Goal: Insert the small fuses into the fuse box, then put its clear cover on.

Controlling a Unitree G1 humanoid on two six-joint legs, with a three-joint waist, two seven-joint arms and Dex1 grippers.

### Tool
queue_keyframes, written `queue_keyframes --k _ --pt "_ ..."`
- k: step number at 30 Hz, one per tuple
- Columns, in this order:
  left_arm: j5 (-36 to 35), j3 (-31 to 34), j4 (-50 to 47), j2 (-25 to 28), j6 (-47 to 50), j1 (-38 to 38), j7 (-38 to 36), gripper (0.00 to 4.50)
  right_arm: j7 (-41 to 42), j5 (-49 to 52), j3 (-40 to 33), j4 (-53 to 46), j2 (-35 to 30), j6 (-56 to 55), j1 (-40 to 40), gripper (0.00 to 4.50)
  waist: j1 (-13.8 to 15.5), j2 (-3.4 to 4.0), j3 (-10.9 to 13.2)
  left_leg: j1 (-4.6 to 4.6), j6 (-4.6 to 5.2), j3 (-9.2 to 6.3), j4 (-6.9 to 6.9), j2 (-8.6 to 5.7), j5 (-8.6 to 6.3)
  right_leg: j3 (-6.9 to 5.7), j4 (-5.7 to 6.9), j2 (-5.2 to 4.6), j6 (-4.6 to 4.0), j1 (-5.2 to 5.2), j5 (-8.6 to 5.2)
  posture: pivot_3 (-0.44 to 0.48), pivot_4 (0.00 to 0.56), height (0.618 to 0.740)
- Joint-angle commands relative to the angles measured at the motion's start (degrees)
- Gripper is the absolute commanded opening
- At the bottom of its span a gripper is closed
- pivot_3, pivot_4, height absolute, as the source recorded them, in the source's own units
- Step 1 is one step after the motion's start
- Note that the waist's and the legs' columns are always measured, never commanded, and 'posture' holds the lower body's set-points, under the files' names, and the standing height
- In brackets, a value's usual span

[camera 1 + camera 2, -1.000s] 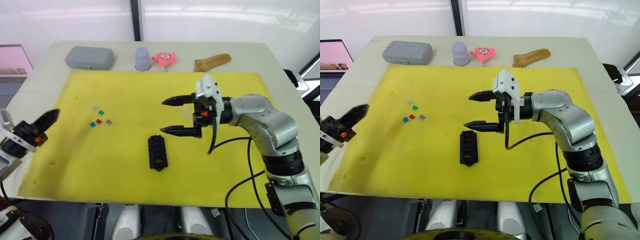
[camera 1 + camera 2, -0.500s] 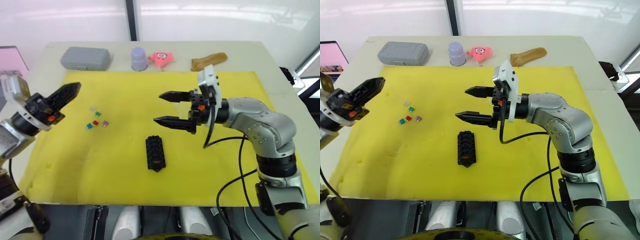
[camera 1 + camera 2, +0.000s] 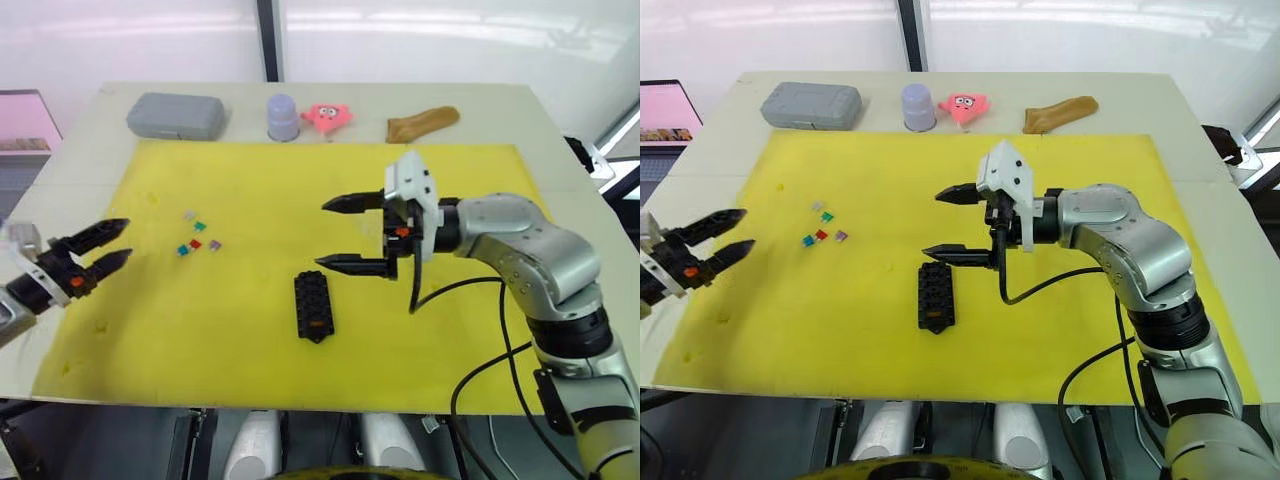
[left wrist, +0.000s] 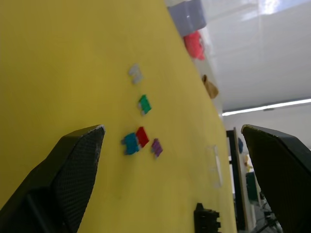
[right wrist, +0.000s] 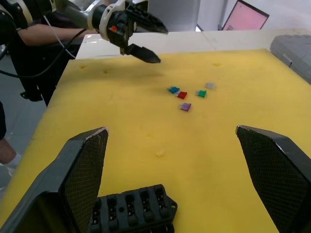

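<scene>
The black fuse box (image 3: 314, 305) lies on the yellow mat (image 3: 450, 330), near its front middle. Several small fuses (image 3: 197, 236) in grey, green, red, teal and purple are scattered at the mat's left. My left gripper (image 3: 112, 244) is open and empty above the mat's left edge, pointing at the fuses from a short way off. My right gripper (image 3: 322, 234) is open and empty, hovering just behind and to the right of the fuse box. In the left wrist view, a faint see-through rectangle, seemingly the clear cover (image 4: 214, 166), lies on the mat beyond the fuses (image 4: 141, 138).
Along the table's back edge stand a grey case (image 3: 176, 115), a lavender cup (image 3: 283, 117), a pink star toy (image 3: 328, 116) and a brown lump (image 3: 423, 123). A cable hangs from my right wrist over the mat.
My left gripper has gone from shut to open. It has dropped back down toward the mat's left edge after rising half a second ago. The right gripper has stayed open near the fuse box.
</scene>
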Motion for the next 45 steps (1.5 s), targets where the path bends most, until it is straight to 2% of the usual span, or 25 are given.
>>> queue_keyframes --k 1,10,14,20,25,33,45 --pt "1.91 -0.95 -1.02 -1.86 1.04 -0.98 -1.39 4.46 -0.16 -0.32 -0.26 -0.82 0.64 -1.02 -1.3 4.5 0.04 -0.01 0.0 0.0 0.0 -0.01 0.01 0.0 0.0 0.0 0.01 0.0 0.0 0.0 0.0 0.0 0.15 0.74" --pt "4.14 -1.44 1.92 -5.32 4.23 -5.18 -4.18 4.46 -0.29 -0.72 -0.66 -0.37 0.52 -0.84 -1.41 4.5 0.03 -0.03 -0.02 -0.01 0.0 -0.02 0.03 -0.02 0.0 -0.01 0.01 -0.02 0.0 0.01 0.0 0.0 0.15 0.74" --pt "8.83 -3.91 2.76 -6.04 2.23 -5.9 -5.65 4.46 0.04 -1.0 -0.24 -0.96 -0.09 -0.83 -0.98 4.5 0.01 -0.03 -0.02 -0.01 0.0 -0.02 0.03 -0.02 0.0 -0.02 0.02 -0.02 0.0 0.01 0.0 0.0 0.15 0.74" --pt "11.14 -2.9 3.14 -6.6 2.42 -6.47 -6.45 4.46 0.64 -2.15 0.1 -1.73 -1.44 -1.3 0.1 4.5 0.08 -0.02 -0.02 0.0 -0.02 -0.03 0.05 -0.02 0.01 -0.03 0.02 -0.03 0.0 0.03 0.0 0.0 0.15 0.74" --pt "12.58 -3.17 2.74 -9.1 1.93 -8.39 -5.84 4.46 1.25 -4.11 0.86 -1.48 -2.25 -2.62 0.62 4.5 0.33 -0.01 -0.02 0.0 -0.02 -0.04 0.07 -0.03 0.01 -0.04 0.02 -0.03 0.0 0.06 0.0 0.0 0.15 0.74" --pt "15.96 -3.25 4.8 -11.34 0.73 -10.68 -7.12 4.46 1.41 -4.9 1.02 -1.4 -2.09 -2.74 0.46 4.5 1.78 -0.01 -0.03 0.0 -0.03 -0.1 0.11 -0.19 0.02 -0.08 0.02 -0.08 0.01 0.1 0.01 0.0 0.15 0.74" --pt "19.22 -3.95 5.45 -12.69 2.3 -11.75 -9.4 4.46 0.69 -4.97 0.38 -2.69 -2.81 -1.67 0.94 4.5 1.84 0.01 -0.04 0.0 -0.03 -0.22 0.11 -0.4 0.03 -0.15 0.03 -0.29 0.02 0.17 0.01 0.0 0.15 0.74"
